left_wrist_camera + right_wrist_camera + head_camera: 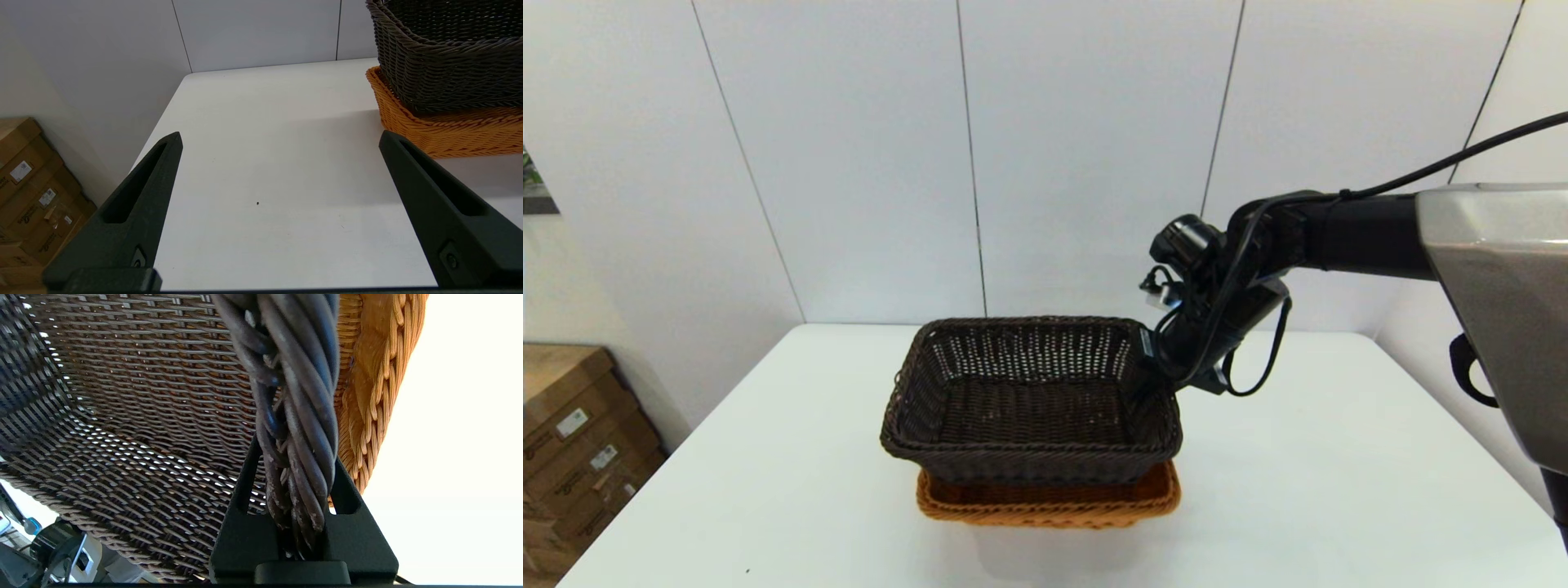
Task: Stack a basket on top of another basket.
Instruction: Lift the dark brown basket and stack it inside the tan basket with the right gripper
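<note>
Head view: the right hand point(1156, 359) clamps the dark brown rectangular wicker basket point(1031, 404), resting tilted inside the orange-tan rectangular wicker basket point(1049, 502) beneath. Left wrist view: the left hand point(280, 143) hangs spread, empty, beside both. Right wrist view: 2 fingers point(245, 522) pinch the rim; better level it before releasing.

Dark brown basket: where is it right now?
In the head view the dark brown basket sits mid-table, nested in the top of the orange basket, with the right gripper clamped on its right-hand rim.

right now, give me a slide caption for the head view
Right claw clamps the dark brown basket's rolled rim, holding it nested in the orange basket on the white table.
</note>
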`<state>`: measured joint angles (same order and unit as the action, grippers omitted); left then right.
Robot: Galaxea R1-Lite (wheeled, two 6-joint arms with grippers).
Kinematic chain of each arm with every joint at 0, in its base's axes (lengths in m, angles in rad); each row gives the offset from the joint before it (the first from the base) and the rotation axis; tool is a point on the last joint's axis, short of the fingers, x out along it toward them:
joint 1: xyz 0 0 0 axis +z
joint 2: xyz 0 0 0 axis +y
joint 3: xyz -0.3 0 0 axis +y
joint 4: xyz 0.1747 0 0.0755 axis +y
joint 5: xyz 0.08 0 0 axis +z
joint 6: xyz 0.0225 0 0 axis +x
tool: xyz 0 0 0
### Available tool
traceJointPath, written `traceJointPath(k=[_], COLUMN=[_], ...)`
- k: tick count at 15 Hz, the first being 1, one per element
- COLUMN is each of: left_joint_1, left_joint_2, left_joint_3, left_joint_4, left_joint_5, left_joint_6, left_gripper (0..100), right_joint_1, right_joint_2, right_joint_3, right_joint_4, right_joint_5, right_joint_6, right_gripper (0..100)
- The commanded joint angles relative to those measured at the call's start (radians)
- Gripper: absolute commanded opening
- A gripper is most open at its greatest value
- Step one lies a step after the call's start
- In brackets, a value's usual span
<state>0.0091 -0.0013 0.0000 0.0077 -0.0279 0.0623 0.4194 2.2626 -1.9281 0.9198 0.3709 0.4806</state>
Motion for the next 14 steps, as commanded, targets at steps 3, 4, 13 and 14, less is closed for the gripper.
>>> traceJointPath(k=[3,4,13,14], left_joint_1=[0.000,0.000,0.000,0.000], left_joint_2=[0.000,0.000,0.000,0.000], left_joint_3=[0.002,0.002,0.002,0.002], left_joint_4=[0.000,0.000,0.000,0.000], left_joint_5=[0.000,0.000,0.000,0.000], left_joint_6=[0.001,0.001,0.001,0.001], left_gripper=[100,100,100,100], right_joint_1=[-0.011,-0.013,-0.013,-0.013], right_joint_2=[0.025,0.029,0.029,0.029], right_joint_3=[-0.002,-0.003,0.000,0.000], right_joint_4=[0.005,0.005,0.017,0.027], right_joint_5=[0.003,0.003,0.007,0.007], right_joint_6=[0.003,0.003,0.003,-0.001], right_gripper=[0,0,0,0])
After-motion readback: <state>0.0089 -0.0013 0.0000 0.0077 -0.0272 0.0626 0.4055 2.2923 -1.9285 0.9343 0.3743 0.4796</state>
